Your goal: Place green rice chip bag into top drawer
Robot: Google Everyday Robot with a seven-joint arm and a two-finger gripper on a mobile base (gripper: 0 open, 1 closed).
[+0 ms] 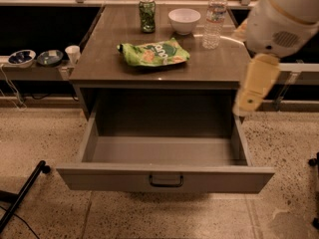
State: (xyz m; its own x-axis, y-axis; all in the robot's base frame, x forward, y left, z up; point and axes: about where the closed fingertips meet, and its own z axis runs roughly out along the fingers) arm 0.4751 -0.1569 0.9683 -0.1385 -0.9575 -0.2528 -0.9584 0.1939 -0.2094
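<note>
— Where do we find the green rice chip bag (153, 53)?

— Lying flat on the tabletop (219, 68), near the middle and towards the front edge. Nothing touches it.

— And the top drawer (99, 177)?

— Pulled out wide below the tabletop. We see its bare grey floor, and the small dark handle (166, 181) sits at the centre of the front panel. The bag is above it and further back, not inside.

— What else stands on the tabletop?

— Three things along the back. A dark green can (147, 15) stands upright behind the bag, a white bowl (184, 20) is just to the can's right, and a clear water bottle (214, 21) stands right of the bowl. All are apart from the bag.

— Where is the gripper (251, 91)?

— At the right of the view. A pale yellowish part hangs down from the white arm (281, 19), in front of the tabletop's right front corner and above the drawer's right side wall. We take that part to be the gripper, though it is blurred. It is well apart from the bag and holds nothing we can see. It is spread wide open.

— Anything off to the side?

— On a low ledge to the left we see two small dishes (22, 58) and a white cup (73, 54).
</note>
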